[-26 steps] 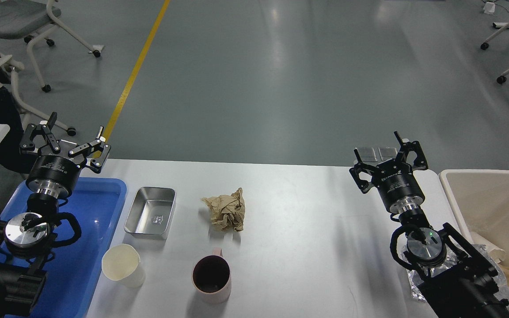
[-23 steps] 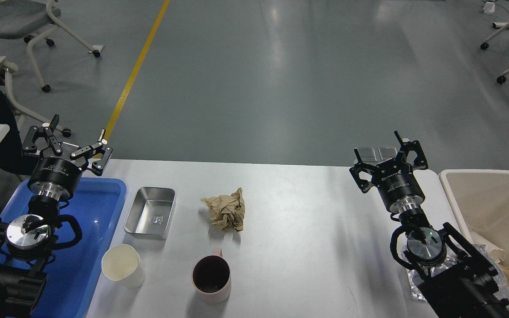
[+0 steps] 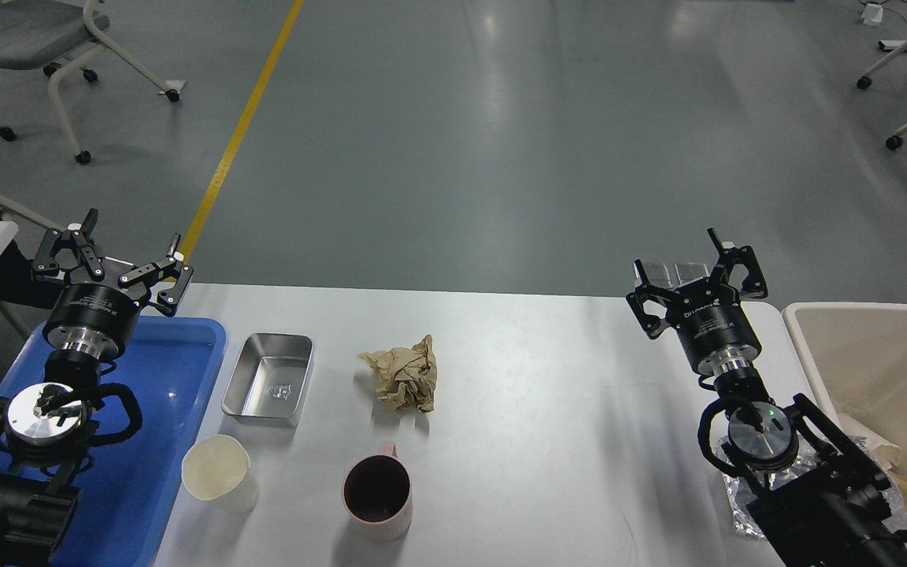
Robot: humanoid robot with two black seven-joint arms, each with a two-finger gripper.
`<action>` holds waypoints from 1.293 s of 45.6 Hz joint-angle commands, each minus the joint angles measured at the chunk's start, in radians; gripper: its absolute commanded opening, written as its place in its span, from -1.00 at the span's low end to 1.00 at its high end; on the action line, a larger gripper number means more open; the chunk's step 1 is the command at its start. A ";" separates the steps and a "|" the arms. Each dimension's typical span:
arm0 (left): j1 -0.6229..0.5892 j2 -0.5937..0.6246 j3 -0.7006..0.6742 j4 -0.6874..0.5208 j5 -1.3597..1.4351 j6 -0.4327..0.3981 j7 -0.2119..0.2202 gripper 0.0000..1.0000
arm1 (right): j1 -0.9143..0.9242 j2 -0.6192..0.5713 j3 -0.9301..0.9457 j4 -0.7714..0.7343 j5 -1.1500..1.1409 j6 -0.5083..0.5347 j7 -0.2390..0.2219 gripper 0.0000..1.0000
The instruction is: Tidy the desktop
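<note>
Grippers, left (image 3: 116, 264) and right (image 3: 697, 274), spread, holding nothing; best taking crumpled paper (image 3: 403, 380) from twelve o'clock, clear of mug (image 3: 377, 498) on desktop (image 3: 548, 409).

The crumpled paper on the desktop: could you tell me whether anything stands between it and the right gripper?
Nothing visible does. Only bare desktop lies between the crumpled paper and the open right gripper. The mug stands nearer the robot, off that line.
</note>
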 commanded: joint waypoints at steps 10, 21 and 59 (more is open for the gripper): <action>-0.001 0.005 -0.013 0.002 0.004 0.031 0.008 0.93 | 0.001 -0.002 0.003 -0.003 0.000 0.003 0.001 1.00; 0.005 0.065 -0.007 -0.005 0.006 -0.053 0.008 0.93 | 0.002 -0.002 0.003 -0.009 0.000 0.003 0.005 1.00; -0.082 0.303 0.360 -0.131 0.303 0.086 0.025 0.93 | 0.004 -0.062 -0.003 0.003 -0.038 0.007 0.005 1.00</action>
